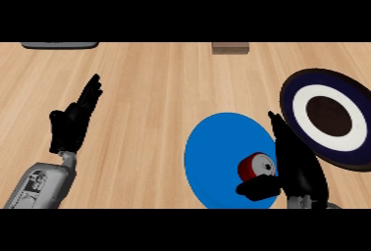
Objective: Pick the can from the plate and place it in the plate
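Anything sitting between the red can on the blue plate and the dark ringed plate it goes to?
Nothing visible. The can stands on the blue plate, with the right hand beside it; the ringed plate is close by at right, and only that hand lies between.

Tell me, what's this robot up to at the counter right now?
It is working on a red can standing upright on a blue plate. The right hand is at the can, thumb below it and fingers beside it, apparently closing in to pick it up. Next to it sits a dark plate with a white ring, the likely destination. The left hand rests open over the wooden counter, holding nothing.
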`<state>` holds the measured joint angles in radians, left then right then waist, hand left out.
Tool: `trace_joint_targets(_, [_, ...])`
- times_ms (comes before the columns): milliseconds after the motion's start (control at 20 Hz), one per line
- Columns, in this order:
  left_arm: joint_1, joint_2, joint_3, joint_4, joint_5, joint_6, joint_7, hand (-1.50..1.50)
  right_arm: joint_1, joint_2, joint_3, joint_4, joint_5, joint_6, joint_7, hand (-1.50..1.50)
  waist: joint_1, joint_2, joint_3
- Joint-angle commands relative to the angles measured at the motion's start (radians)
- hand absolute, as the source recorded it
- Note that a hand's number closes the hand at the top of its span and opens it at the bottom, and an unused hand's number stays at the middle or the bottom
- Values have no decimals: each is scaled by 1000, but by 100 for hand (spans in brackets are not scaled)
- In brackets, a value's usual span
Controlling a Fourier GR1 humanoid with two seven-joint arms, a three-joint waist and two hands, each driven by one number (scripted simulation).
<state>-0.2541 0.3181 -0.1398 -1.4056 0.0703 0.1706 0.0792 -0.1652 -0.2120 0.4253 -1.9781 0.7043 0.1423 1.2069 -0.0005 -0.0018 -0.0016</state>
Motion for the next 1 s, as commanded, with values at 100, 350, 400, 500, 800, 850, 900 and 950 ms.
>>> trace_joint_targets(100, [29, -35, -33, -13, -48, 25, -14, 0, -2, 52, -17, 90, 6, 88, 144, -150, 2, 2, 1])
trace_joint_targets(350, [-34, -44, 0, 18, -39, 18, 16, 0, 71, 64, -27, 125, 35, 85, 67, -150, -5, 2, 1])
trace_joint_targets(400, [7, -42, -2, 24, -46, 11, -20, 0, 31, 86, -71, 188, 31, 63, 46, -150, 2, 3, 1])
trace_joint_targets(500, [-12, 13, 50, 33, -5, -54, -20, 0, 25, 130, -30, 175, 75, 81, 101, -150, 2, 2, 1])
trace_joint_targets(800, [17, 20, 80, 19, -5, -72, -28, 0, 123, 141, -14, 140, 116, 83, 58, -150, -1, 0, 1])
trace_joint_targets(850, [49, -27, 50, 11, -46, -42, -70, 0, 39, 122, -92, 204, 93, 101, -5, 150, 3, 2, 1])
trace_joint_targets(900, [-47, -28, 45, -32, -51, -27, 79, 0, 48, 133, -70, 182, 134, 79, -1, 150, 0, 1, 2])
trace_joint_targets(950, [3, -45, 46, 8, -60, -28, -2, 0, 34, 131, -76, 188, 161, 75, -6, 150, 0, 1, 1])
